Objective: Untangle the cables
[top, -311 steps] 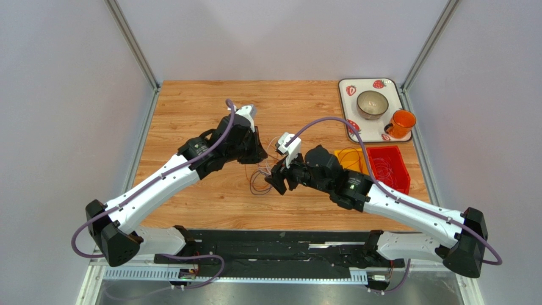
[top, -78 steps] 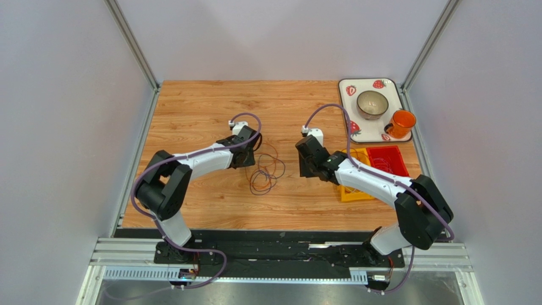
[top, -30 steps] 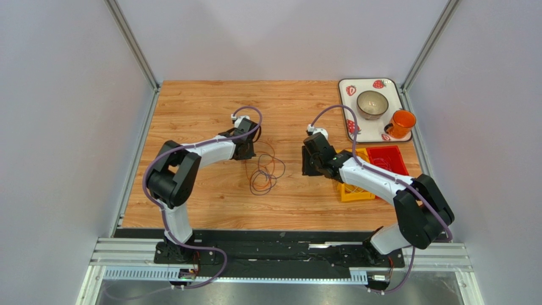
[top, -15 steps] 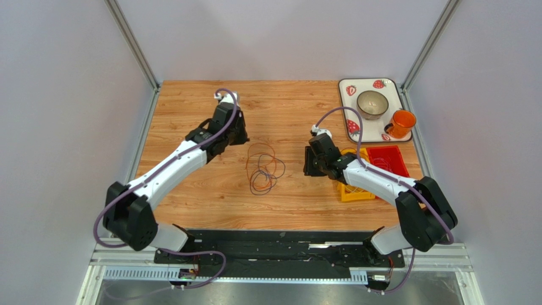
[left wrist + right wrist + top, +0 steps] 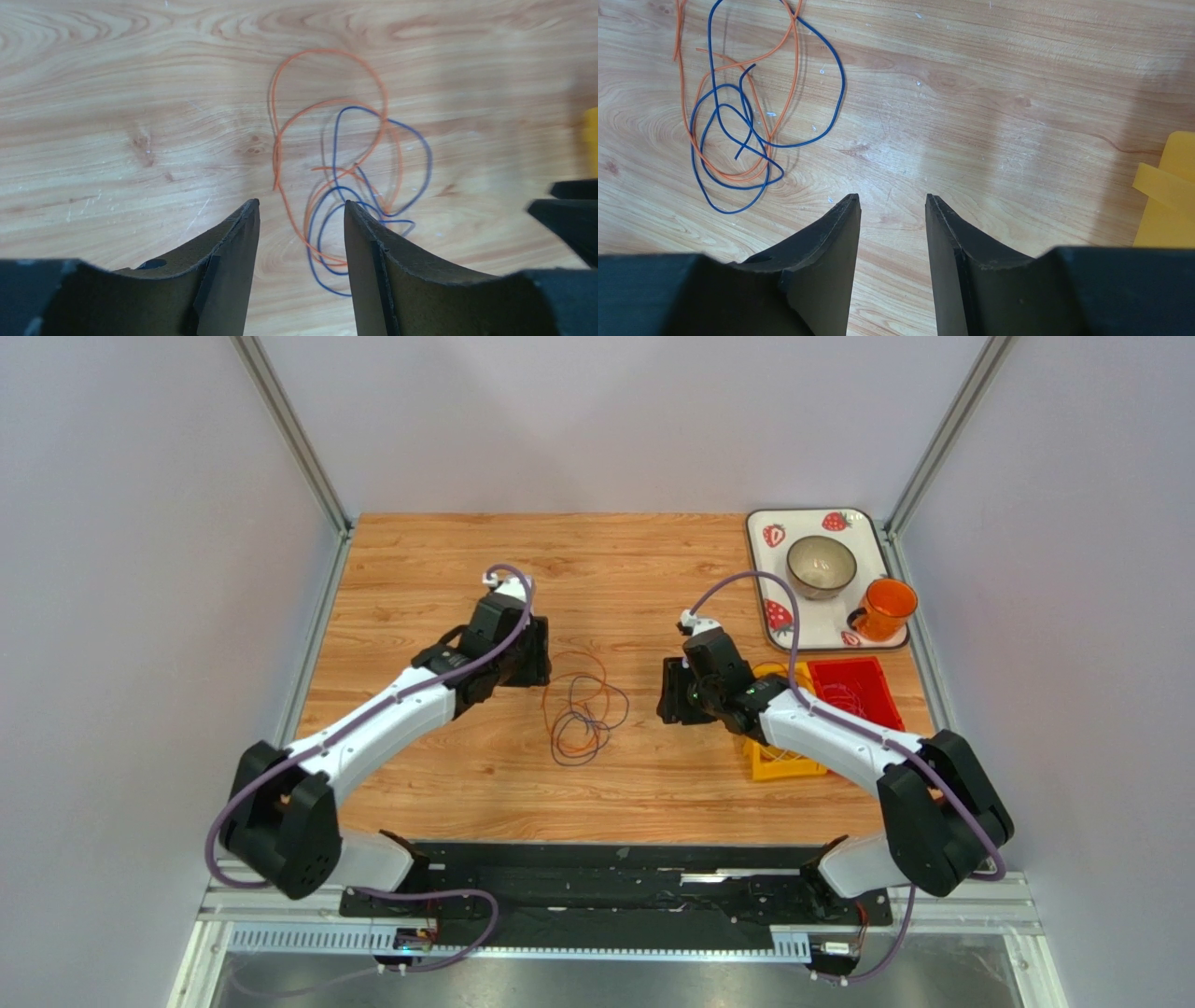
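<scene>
Pinch the thin, limp, light cables (image 5: 579, 703), tangled on the desk (image 5: 421, 574) between the spread, empty left claw (image 5: 299, 207) and right claw (image 5: 891, 200), probably at the loose orange end (image 5: 274, 183), without snagging loops.

1. Between my left end effector (image 5: 300, 210) and right end effector (image 5: 892, 199), only the cables (image 5: 582, 703) lie on the surface (image 5: 421, 560).
2. Bare wood opens at 12 and 6 o'clock of that tangle, wide enough to pass.
3. At 3 o'clock the yellow bin (image 5: 772, 760) and red bin (image 5: 881, 686) block; the tray (image 5: 765, 574) fills 2 o'clock.
</scene>
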Controlling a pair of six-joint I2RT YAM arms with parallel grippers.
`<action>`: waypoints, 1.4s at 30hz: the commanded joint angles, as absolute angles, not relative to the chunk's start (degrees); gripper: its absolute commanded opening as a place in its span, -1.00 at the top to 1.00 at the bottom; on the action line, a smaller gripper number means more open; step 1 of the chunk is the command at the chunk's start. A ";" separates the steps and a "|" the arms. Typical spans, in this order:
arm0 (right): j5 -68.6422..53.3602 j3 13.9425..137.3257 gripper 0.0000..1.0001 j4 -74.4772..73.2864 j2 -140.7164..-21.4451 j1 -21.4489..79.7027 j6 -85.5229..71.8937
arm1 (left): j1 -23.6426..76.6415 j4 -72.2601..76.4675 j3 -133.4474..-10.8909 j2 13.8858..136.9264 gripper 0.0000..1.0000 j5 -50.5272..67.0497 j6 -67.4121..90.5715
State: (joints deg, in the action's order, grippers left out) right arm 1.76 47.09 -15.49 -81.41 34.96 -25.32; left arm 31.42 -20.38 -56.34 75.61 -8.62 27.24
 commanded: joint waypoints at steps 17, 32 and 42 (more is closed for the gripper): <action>-1.67 49.04 0.13 -14.06 -82.88 35.07 -23.82 | 31.20 -14.94 -63.89 101.42 0.13 -6.15 17.05; -2.81 48.96 0.13 -13.62 -83.15 34.54 -23.56 | 29.00 -16.61 -66.62 106.96 0.40 -5.98 17.93; -3.43 48.69 0.13 -13.27 -83.23 34.10 -23.73 | 29.09 -17.93 -64.25 106.52 0.69 -5.89 18.63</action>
State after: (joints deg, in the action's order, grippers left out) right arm -2.66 47.22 -15.51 -83.22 34.57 -24.32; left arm 29.17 -16.82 -65.43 106.08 -6.72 18.72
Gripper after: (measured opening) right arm 0.436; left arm 0.177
